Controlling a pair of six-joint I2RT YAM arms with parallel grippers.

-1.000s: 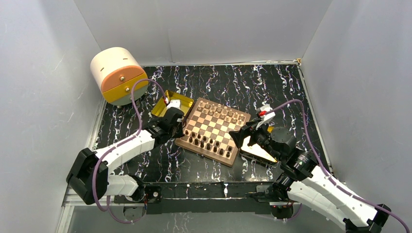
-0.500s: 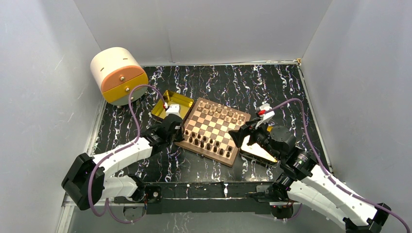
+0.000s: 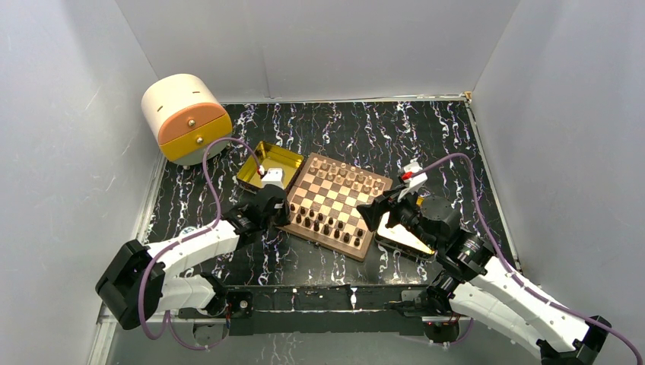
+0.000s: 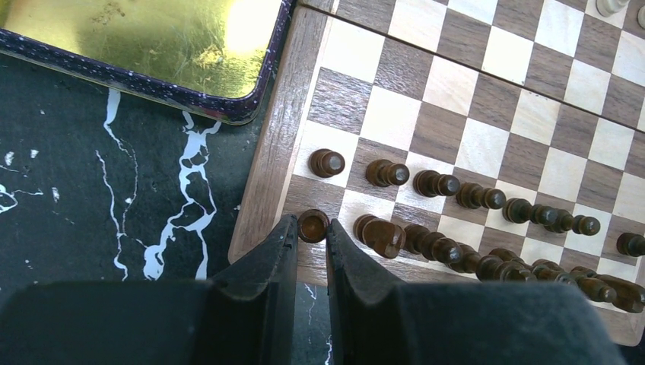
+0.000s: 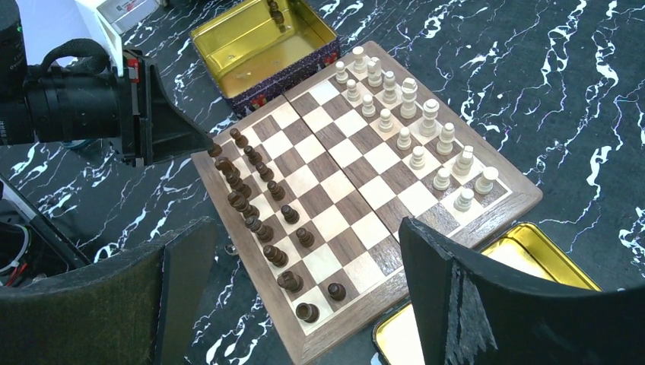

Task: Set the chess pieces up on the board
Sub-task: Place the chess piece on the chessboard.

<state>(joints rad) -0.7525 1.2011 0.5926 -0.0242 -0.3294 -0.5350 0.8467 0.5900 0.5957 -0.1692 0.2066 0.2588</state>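
The board (image 3: pixel 323 240) lies tilted mid-table, with light chess pieces (image 3: pixel 344 172) along its far side and dark chess pieces (image 3: pixel 327 226) in two rows along its near side. My left gripper (image 4: pixel 312 229) is shut on a dark chess piece (image 4: pixel 312 225) that stands on the corner square at the board's (image 4: pixel 268 167) left rim. The right wrist view shows that left gripper (image 5: pixel 207 146) at the end of the dark rows (image 5: pixel 251 205). My right gripper (image 5: pixel 308 224) hangs open and empty above the board's (image 5: pixel 357 205) near right corner.
One gold tray (image 3: pixel 268 161) sits against the board's far left side, another gold tray (image 3: pixel 403 237) under my right gripper (image 3: pixel 374 215). A cream and orange round drawer box (image 3: pixel 185 118) stands at the far left. White walls enclose the black marbled table.
My left gripper has slid along the board's left edge toward the near side, staying narrow. The right arm has barely moved.
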